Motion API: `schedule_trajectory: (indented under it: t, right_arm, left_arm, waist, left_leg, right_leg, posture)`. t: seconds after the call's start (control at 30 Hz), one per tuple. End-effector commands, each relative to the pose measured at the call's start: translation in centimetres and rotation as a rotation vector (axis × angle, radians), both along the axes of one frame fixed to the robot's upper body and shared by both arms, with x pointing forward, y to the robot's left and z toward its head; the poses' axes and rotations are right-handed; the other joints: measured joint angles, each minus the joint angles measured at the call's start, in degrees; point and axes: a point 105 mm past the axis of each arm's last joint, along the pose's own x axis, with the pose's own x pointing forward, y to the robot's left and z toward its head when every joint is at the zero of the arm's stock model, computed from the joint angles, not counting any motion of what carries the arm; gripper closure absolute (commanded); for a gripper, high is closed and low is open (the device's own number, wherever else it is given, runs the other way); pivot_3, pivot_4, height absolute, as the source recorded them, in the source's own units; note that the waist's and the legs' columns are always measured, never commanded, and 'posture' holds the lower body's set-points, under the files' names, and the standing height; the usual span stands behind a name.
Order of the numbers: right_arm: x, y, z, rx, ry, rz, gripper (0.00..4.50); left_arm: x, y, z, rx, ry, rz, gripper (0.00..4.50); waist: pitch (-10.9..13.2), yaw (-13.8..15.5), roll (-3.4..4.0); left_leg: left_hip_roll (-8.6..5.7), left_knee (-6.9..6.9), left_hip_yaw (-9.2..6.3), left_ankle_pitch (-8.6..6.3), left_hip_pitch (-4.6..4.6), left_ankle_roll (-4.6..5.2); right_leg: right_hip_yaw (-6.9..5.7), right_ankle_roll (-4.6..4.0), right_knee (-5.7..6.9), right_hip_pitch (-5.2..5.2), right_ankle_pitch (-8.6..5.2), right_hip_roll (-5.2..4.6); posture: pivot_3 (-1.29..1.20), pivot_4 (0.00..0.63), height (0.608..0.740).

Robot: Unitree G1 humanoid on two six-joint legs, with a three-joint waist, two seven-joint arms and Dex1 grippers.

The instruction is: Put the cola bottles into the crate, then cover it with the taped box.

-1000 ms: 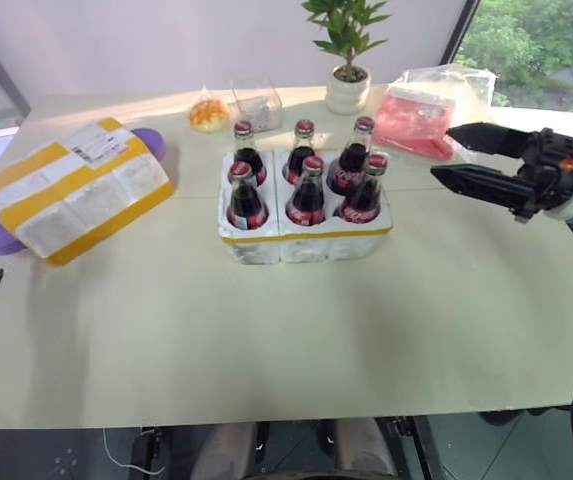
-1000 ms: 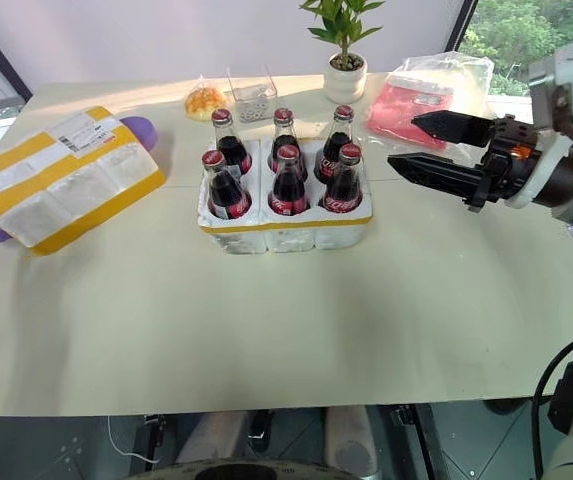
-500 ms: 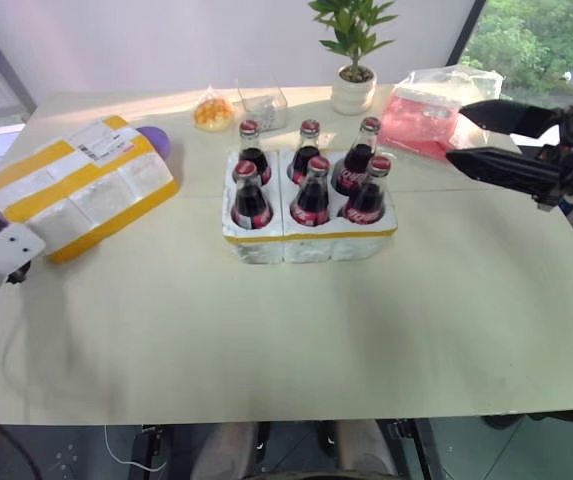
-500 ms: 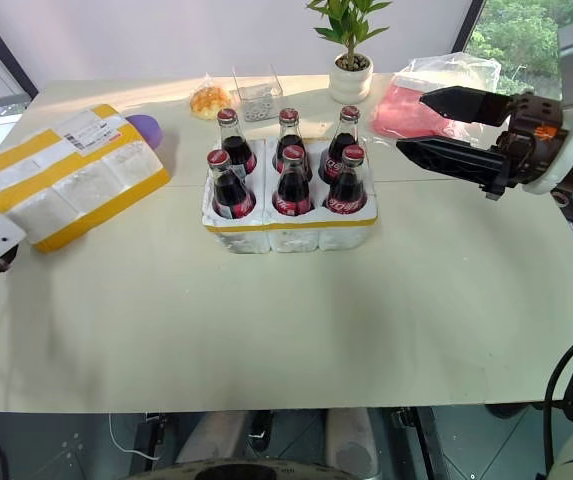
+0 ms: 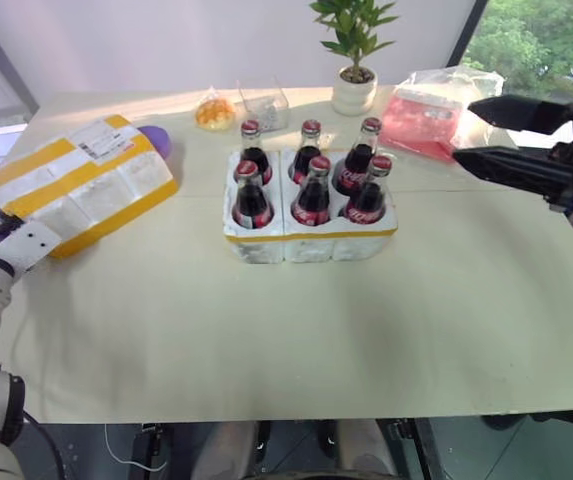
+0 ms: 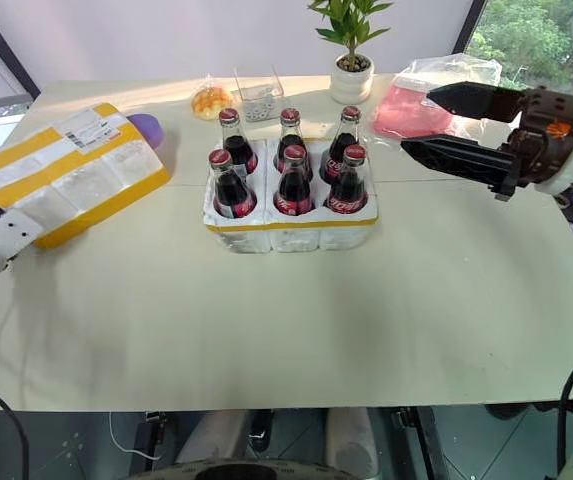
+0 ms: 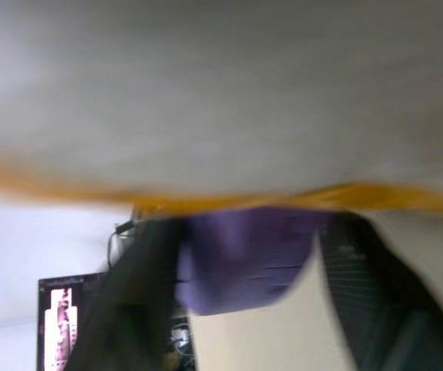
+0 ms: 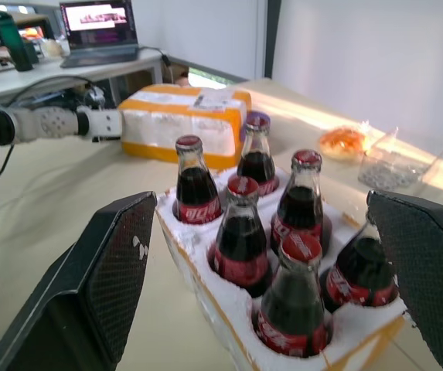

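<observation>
All six cola bottles point(image 6: 284, 165) sit in the crate point(image 6: 288, 222) mid-frame. Left gripper point(image 7: 244, 263) pinches the taped box's point(image 6: 66, 185) purple end at far left, probably to lift it over; right gripper point(image 6: 453, 125) hangs wide open.

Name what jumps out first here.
Six cola bottles with red caps, all standing in the white foam crate at mid-table. To its left lies the taped box, the left gripper at its purple end; the right gripper hangs open off the crate's right.
</observation>
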Motion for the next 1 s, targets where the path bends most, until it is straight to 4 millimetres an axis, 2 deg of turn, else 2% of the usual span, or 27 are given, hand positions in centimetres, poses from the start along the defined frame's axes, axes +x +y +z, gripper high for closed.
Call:
schedule_trajectory:
  t: [0.03, 0.13, 0.23, 0.37, 0.47, 0.53, 0.57, 0.63, 0.7, 0.8, 0.83, 1.0]
  right_arm:
    - [-1.2, -0.3, 0.8, -0.044, -0.053, -0.007, 0.00]
    - [-1.1, -0.6, 0.3, -0.088, -0.070, -0.044, 0.00]
    - [-1.0, -1.3, -0.1, -0.098, -0.062, -0.063, 0.00]
    - [-0.6, -3.0, -0.9, -0.139, -0.018, -0.127, 0.00]
    - [-1.0, -3.9, -0.9, -0.143, -0.011, -0.140, 0.00]
    - [-0.6, -4.1, -1.0, -0.146, -0.030, -0.170, 0.00]
    - [-0.4, -4.1, -1.2, -0.142, -0.033, -0.175, 0.00]
    - [-0.2, -3.9, -1.4, -0.135, -0.032, -0.170, 0.00]
    - [-0.1, -3.7, -1.7, -0.126, -0.025, -0.155, 0.00]
    - [0.2, -3.6, -2.1, -0.118, -0.019, -0.150, 0.00]
    - [0.4, -3.5, -2.2, -0.112, -0.021, -0.149, 0.00]
    - [1.4, -4.0, -2.6, -0.060, -0.021, -0.179, 0.00]
  left_arm:
    - [0.3, -0.1, 0.7, 0.032, 0.005, -0.011, 3.88]
    - [0.8, -0.3, 1.8, 0.044, -0.019, -0.027, 3.88]
    - [1.4, -0.5, 3.7, 0.023, -0.080, -0.043, 3.88]
    - [2.2, -1.4, 7.6, -0.005, -0.202, -0.113, 3.88]
    - [3.3, -4.5, 12.9, -0.001, -0.324, -0.263, 3.88]
    - [3.6, -6.5, 15.2, 0.005, -0.369, -0.344, 3.88]
    - [3.8, -8.2, 16.9, 0.013, -0.397, -0.408, 3.88]
    - [3.7, -10.5, 18.8, 0.023, -0.423, -0.482, 3.88]
    - [3.3, -14.2, 20.5, 0.023, -0.436, -0.596, 3.88]
    - [2.4, -18.5, 21.5, 0.047, -0.401, -0.716, 3.88]
    - [2.2, -19.8, 21.3, 0.054, -0.349, -0.745, 3.88]
    - [0.6, -23.3, 20.4, 0.059, -0.193, -0.804, 3.88]
  waist:
    - [0.0, 0.0, -0.01]
    - [0.0, 0.0, -0.02]
    - [0.0, 0.0, -0.02]
    - [0.0, -0.1, -0.07]
    - [0.0, -0.1, -0.14]
    - [0.0, -0.1, -0.14]
    - [0.0, -0.1, -0.14]
    - [0.0, -0.2, -0.14]
    - [0.0, -0.2, -0.13]
    - [0.0, -0.4, -0.12]
    - [0.0, -0.5, -0.12]
    - [0.0, -0.7, -0.12]
  left_leg:
    - [0.00, 0.01, 0.00, 0.00, 0.00, 0.00]
    - [-0.02, 0.04, 0.00, 0.00, 0.00, 0.00]
    - [-0.01, 0.06, 0.00, 0.00, 0.00, 0.00]
    - [-0.01, 0.06, 0.01, 0.00, -0.01, 0.01]
    - [0.00, 0.06, 0.00, 0.00, -0.05, 0.01]
    - [0.00, 0.08, 0.00, 0.00, -0.06, 0.01]
    - [0.00, 0.10, 0.00, -0.01, -0.06, 0.00]
    - [-0.01, 0.12, 0.00, -0.01, -0.05, 0.00]
    - [-0.01, 0.11, 0.01, -0.01, -0.05, 0.02]
    - [0.00, 0.10, 0.02, -0.01, -0.05, 0.03]
    - [0.01, 0.10, 0.02, 0.00, -0.05, 0.03]
    - [0.02, 0.12, 0.05, 0.00, -0.03, 0.04]
  right_leg:
    - [0.00, 0.00, 0.00, 0.02, 0.00, 0.00]
    - [0.00, 0.02, 0.00, 0.03, 0.01, -0.01]
    - [-0.01, 0.03, 0.02, 0.04, 0.02, -0.01]
    - [0.00, 0.03, 0.01, 0.02, 0.02, 0.00]
    - [0.00, 0.03, -0.01, 0.01, 0.02, 0.00]
    - [0.00, 0.03, -0.01, 0.02, 0.02, -0.01]
    - [0.00, 0.03, -0.01, 0.03, 0.02, -0.01]
    - [0.00, 0.04, -0.02, 0.06, 0.02, -0.02]
    - [0.00, 0.04, -0.03, 0.05, 0.02, -0.01]
    - [0.01, 0.04, -0.02, 0.02, 0.02, 0.02]
    - [0.01, 0.04, -0.02, 0.03, 0.02, 0.04]
    - [0.02, 0.04, 0.02, 0.05, 0.02, 0.13]
  posture:
    - [0.00, 0.150, 0.740]
    - [0.00, 0.150, 0.740]
    - [0.00, 0.150, 0.740]
    - [0.00, 0.150, 0.740]
    - [0.00, 0.150, 0.740]
    - [0.00, 0.150, 0.740]
    - [0.00, 0.150, 0.740]
    - [0.00, 0.150, 0.740]
    - [0.00, 0.150, 0.740]
    - [0.00, 0.150, 0.740]
    - [0.00, 0.150, 0.740]
    - [0.00, 0.150, 0.740]
